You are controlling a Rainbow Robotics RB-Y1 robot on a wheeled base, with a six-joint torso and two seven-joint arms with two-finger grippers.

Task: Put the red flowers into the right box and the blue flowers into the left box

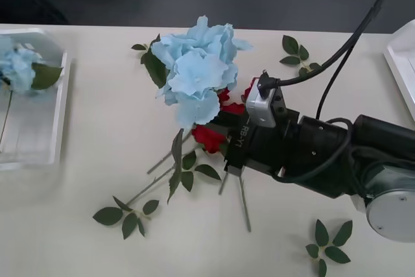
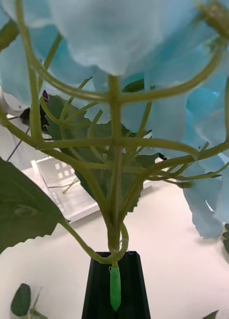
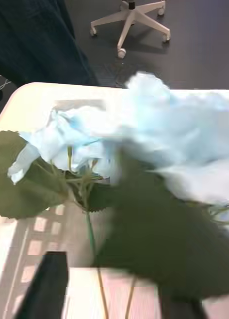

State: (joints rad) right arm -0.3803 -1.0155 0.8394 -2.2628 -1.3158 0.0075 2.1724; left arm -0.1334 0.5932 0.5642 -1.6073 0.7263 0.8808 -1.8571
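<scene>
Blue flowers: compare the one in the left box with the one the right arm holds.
The boxed blue flower lies inside the left box; the held blue flower is gripped by its stem in the right gripper, jaws shut, mid-table beside the red flowers. The boxed blue flower looks smaller in the front view; the held blue flower looks larger. Both are pale blue with green leaves.

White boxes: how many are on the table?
2. The left box lies at the table's left edge, with a blue flower in it; the right box at its right edge.

Even light — blurred close petals
</scene>
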